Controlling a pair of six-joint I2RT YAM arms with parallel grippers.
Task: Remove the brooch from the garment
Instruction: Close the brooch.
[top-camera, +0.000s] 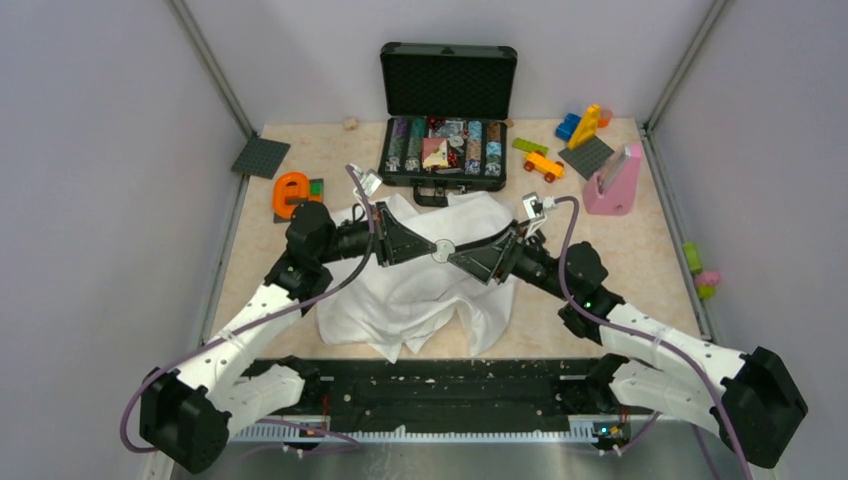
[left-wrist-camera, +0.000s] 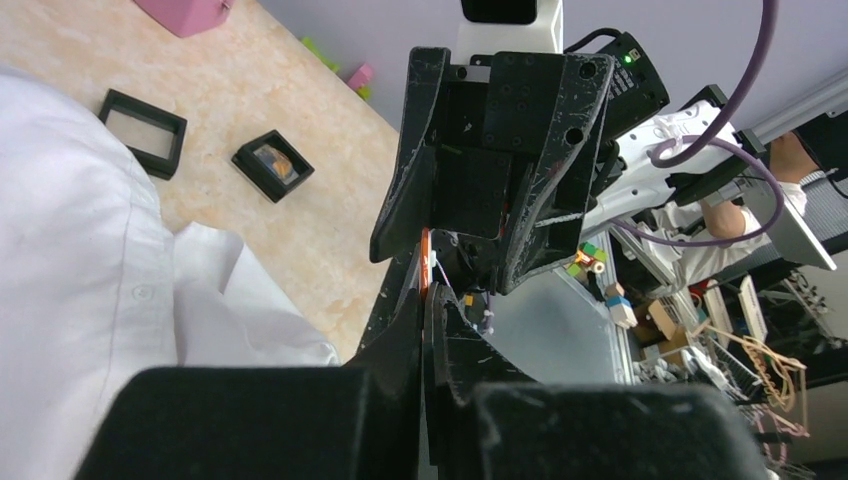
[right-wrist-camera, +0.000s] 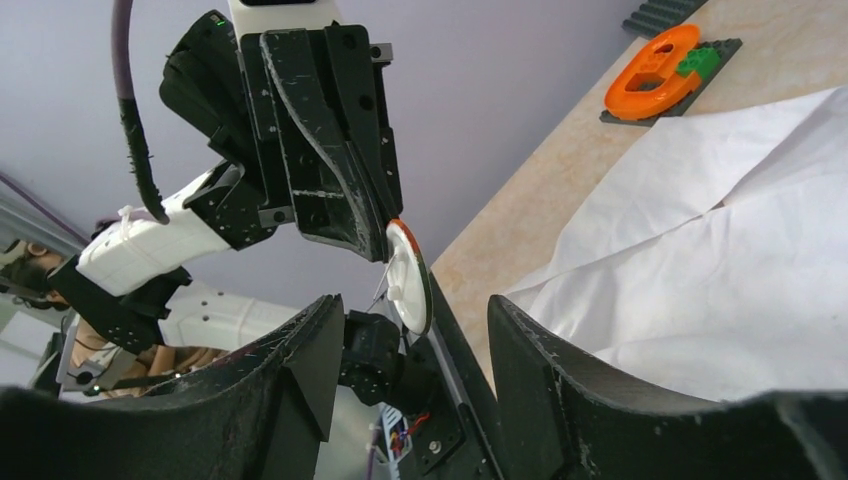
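The white garment (top-camera: 420, 295) lies crumpled at mid-table, also seen in the left wrist view (left-wrist-camera: 80, 230) and right wrist view (right-wrist-camera: 720, 270). Above it both grippers meet tip to tip. My left gripper (top-camera: 432, 247) (left-wrist-camera: 428, 292) is shut on the brooch (top-camera: 441, 251), a small pale disc with an orange rim (right-wrist-camera: 408, 280), seen edge-on as an orange sliver (left-wrist-camera: 425, 262). The brooch hangs in the air with no cloth on it. My right gripper (top-camera: 453, 256) (right-wrist-camera: 410, 325) is open, its fingers (right-wrist-camera: 545, 350) standing on either side of the brooch without touching it.
An open black case (top-camera: 447, 75) of small items stands at the back. An orange letter (top-camera: 290, 193), a grey plate (top-camera: 261, 157), toy bricks (top-camera: 585, 125) and a pink block (top-camera: 615, 180) ring the shirt. Two black square frames (left-wrist-camera: 146, 130) (left-wrist-camera: 273, 165) lie on the tabletop.
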